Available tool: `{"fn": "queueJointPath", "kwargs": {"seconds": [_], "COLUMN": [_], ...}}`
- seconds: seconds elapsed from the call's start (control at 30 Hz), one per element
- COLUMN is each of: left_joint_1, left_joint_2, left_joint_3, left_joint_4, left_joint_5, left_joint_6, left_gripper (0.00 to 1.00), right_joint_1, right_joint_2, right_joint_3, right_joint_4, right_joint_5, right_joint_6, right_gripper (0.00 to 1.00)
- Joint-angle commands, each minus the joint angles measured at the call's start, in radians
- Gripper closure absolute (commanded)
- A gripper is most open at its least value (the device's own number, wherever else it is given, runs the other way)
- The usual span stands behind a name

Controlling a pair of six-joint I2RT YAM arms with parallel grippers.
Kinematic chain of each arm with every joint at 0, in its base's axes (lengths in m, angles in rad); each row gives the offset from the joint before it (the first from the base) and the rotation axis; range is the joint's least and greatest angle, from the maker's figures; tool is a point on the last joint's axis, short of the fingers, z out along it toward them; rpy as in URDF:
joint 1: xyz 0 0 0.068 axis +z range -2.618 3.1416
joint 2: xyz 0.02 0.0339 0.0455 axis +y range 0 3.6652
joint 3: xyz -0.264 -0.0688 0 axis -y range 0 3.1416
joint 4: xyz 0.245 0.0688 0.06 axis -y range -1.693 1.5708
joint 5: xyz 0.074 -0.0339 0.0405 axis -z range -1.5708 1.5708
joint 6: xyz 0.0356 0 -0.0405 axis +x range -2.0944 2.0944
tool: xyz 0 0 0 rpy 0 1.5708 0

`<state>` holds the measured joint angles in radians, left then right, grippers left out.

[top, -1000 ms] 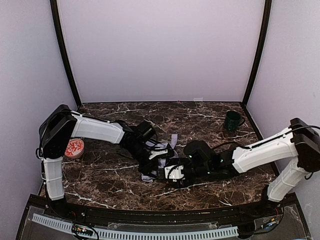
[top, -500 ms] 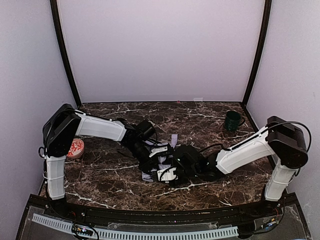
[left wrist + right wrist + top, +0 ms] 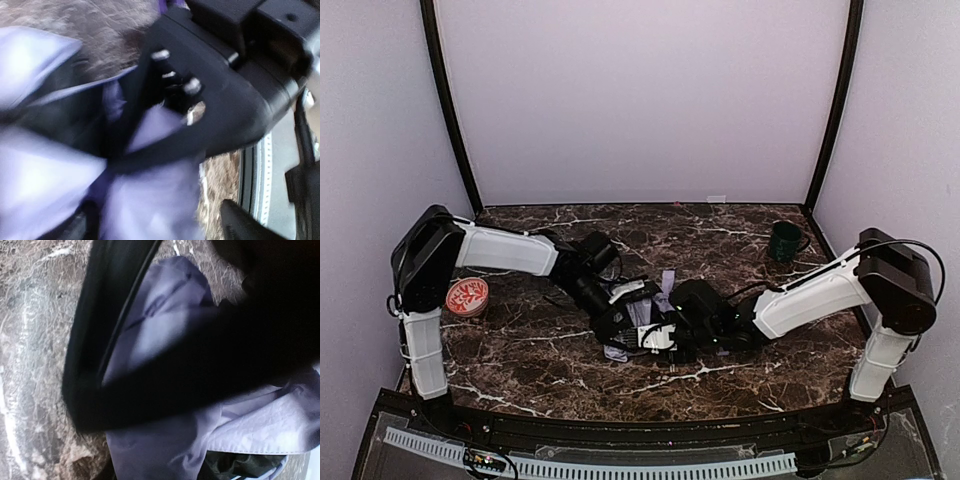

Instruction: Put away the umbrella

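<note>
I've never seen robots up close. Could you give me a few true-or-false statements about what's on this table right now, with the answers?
1. The dark green mug stands at the back right of the brown marble table. True.
2. The round red tin sits right beside that mug. False: it is on the far left, near the left arm.
3. The pale lavender folding umbrella lies in the middle, where both arms meet. True.
4. The umbrella stands upright and fully open. False: it lies crumpled on the table.
5. The right arm stretches toward the mug. False: it reaches to the umbrella at the centre.
</note>
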<state>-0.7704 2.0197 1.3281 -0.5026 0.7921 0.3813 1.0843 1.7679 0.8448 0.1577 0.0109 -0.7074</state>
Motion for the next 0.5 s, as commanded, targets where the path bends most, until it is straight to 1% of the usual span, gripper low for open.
{"fn": "queueJointPath", "kwargs": {"seconds": [0.0,0.03,0.1,0.23,0.37,0.47], "left_joint_1": [0.073,0.086,0.106,0.111,0.088,-0.006], "left_joint_2": [-0.170,-0.212,-0.310,-0.517,-0.716,-0.826], "left_joint_3": [-0.103,-0.129,-0.188,-0.332,-0.485,-0.601], "left_joint_4": [0.059,0.094,0.159,0.304,0.394,0.450], "left_joint_5": [-0.076,-0.076,-0.100,-0.277,-0.357,-0.468], "left_joint_6": [-0.106,-0.118,-0.133,-0.130,-0.050,0.089], "left_gripper": [0.04,0.01,0.01,0.03,0.15,0.26], "right_joint_1": [0.000,0.000,0.000,-0.007,-0.034,-0.063], "right_joint_2": [0.001,0.006,0.014,0.057,0.133,0.198], "right_joint_3": [-0.019,-0.014,-0.012,0.030,0.114,0.170], "right_joint_4": [-0.192,-0.210,-0.237,-0.317,-0.436,-0.525], "right_joint_5": [-0.133,-0.146,-0.183,-0.274,-0.388,-0.484], "right_joint_6": [0.142,0.174,0.219,0.316,0.419,0.484], "right_gripper": [0.90,0.90,0.90,0.91,0.90,0.90]}}
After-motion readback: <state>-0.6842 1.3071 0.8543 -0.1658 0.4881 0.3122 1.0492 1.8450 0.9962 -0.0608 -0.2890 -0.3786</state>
